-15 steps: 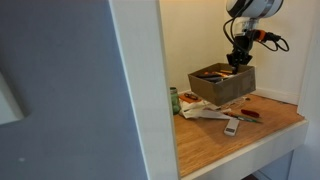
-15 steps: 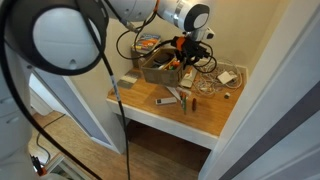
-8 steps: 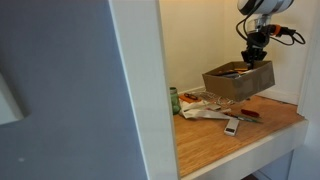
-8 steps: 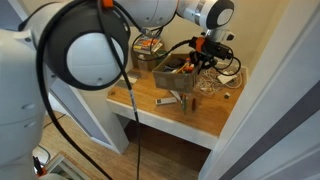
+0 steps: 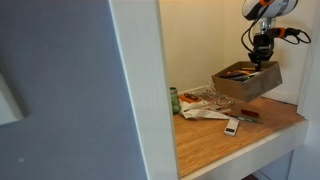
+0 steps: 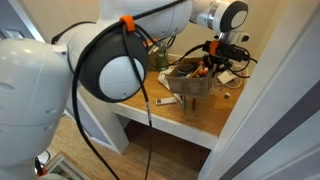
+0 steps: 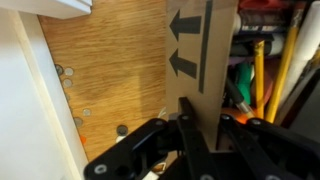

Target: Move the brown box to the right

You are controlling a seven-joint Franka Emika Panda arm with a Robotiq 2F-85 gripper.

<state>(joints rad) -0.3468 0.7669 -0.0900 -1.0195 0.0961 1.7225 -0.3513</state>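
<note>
I saw the brown box (image 5: 247, 80) up in the air, not touching the wooden surface (image 5: 225, 145), and it was tipped a little. The end effector (image 5: 263, 60) hung over it and pinched the top edge of one box wall. In the wrist view the end effector (image 7: 205, 125) had that wall squeezed between its two dark fingers (image 7: 190, 135). One finger was on the outside, where black arrows were printed on the cardboard, and the other was on the inside. The box (image 7: 200, 50) was full of small things, some yellow and some green, with pencils and markers among them. In an exterior view the box (image 6: 190, 82) floated above the back part of the surface (image 6: 165, 108), near the wall, with the end effector (image 6: 215, 65) on top of it. Down on the wood there was a pile of papers and bits (image 5: 205, 108). A green can (image 5: 174, 100) stood beside the white frame. A flat white thing (image 5: 232, 126) lay nearer the front. Some small dark round spots (image 7: 120, 128) sat on the wood too.
</note>
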